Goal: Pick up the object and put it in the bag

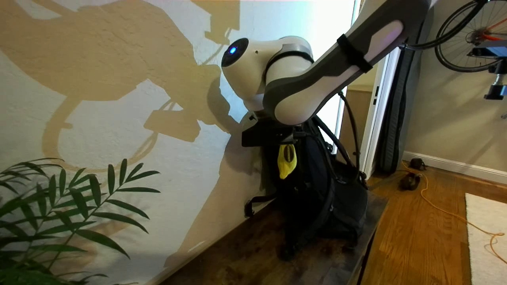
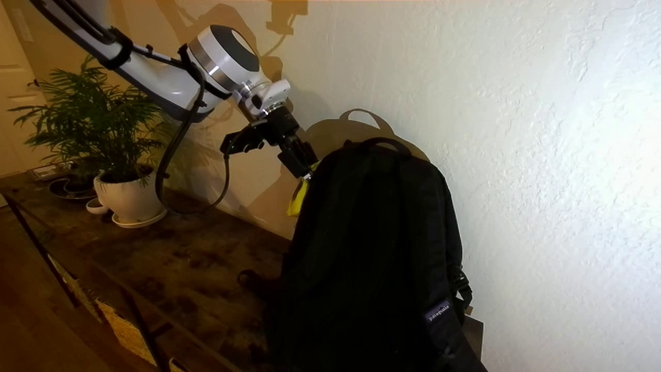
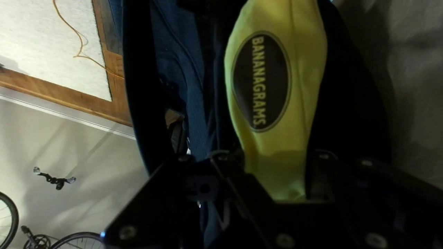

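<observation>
While an exterior view shows your gripper [image 2: 310, 173] pinching the yellow pouch [image 2: 297, 200] by one end, beside the black backpack [image 2: 372, 248] at ten o'clock, the wall [image 2: 542, 181] likely props the backpack upright for loading. In an exterior view the yellow pouch [image 1: 287, 161] dangles toward six o'clock, outside the backpack. Your wrist view has it pointing to twelve, probably so its free end enters first.
</observation>
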You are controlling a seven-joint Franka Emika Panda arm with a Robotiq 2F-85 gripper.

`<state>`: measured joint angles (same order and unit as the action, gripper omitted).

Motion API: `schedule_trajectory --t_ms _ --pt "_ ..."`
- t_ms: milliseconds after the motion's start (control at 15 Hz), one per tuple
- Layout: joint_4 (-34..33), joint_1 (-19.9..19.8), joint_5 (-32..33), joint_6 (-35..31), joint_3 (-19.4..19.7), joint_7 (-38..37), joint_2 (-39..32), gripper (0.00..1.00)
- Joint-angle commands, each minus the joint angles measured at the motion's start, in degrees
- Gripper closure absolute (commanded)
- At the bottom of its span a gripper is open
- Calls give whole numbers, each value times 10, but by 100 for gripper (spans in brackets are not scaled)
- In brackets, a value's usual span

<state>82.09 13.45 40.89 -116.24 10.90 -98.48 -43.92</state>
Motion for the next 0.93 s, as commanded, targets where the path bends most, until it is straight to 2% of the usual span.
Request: schedule_trajectory --t_ms 0,333,733,800,867 --pt "-32 -1 15 34 4 13 -15 88" --pt "-70 -12 12 50 8 34 -49 88" --pt "-90 -46 -43 8 -8 36 -79 88" --pt "-93 -48 -52 1 -7 34 -83 51" --pt "-96 -48 -61 -4 -6 35 -86 43"
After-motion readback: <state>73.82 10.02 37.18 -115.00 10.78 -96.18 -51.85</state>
